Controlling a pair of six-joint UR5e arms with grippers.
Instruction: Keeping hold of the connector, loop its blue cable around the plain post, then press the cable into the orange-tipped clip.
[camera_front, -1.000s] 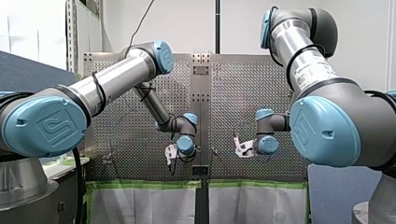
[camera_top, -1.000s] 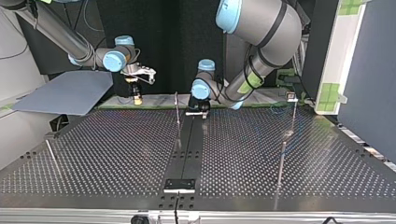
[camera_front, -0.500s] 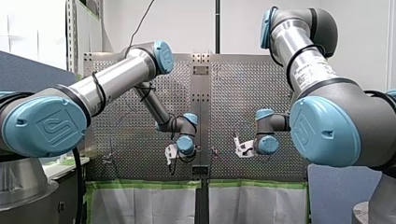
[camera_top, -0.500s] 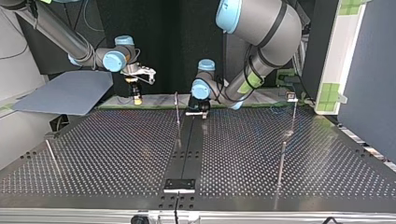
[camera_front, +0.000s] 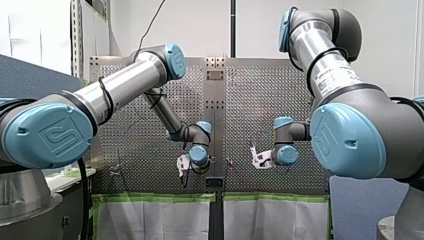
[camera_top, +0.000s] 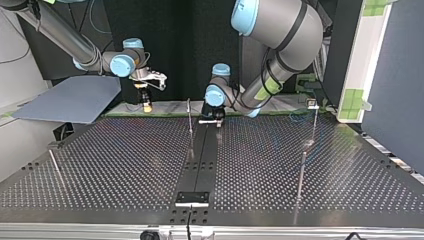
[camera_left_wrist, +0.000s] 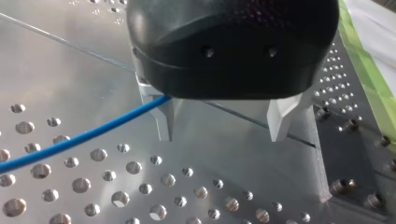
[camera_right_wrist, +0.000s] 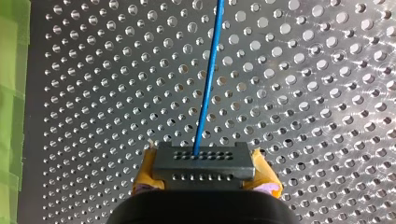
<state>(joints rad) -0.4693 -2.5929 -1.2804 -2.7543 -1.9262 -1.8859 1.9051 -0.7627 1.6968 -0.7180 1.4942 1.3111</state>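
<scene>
In the right wrist view my right gripper (camera_right_wrist: 205, 184) is shut with its yellow pads (camera_right_wrist: 145, 179) on a dark grey connector (camera_right_wrist: 204, 164). The blue cable (camera_right_wrist: 208, 79) leaves the connector and runs straight ahead over the perforated plate. In the left wrist view my left gripper (camera_left_wrist: 222, 137) stands open close above the plate, with nothing between its metal fingers (camera_left_wrist: 164, 120). The blue cable (camera_left_wrist: 79, 139) comes in from the side and disappears behind the gripper's black body. In the top view my right gripper (camera_top: 146, 104) hangs at the back left and my left gripper (camera_top: 212, 119) at the back middle.
Thin upright posts stand on the perforated table (camera_top: 125, 165): one (camera_top: 190, 117) beside my left gripper, one (camera_top: 301, 172) at the top view's right, one (camera_top: 54, 164) at its left. A post with a small clip (camera_top: 312, 104) stands at the back right. A grey board (camera_top: 75, 100) lies at the back left.
</scene>
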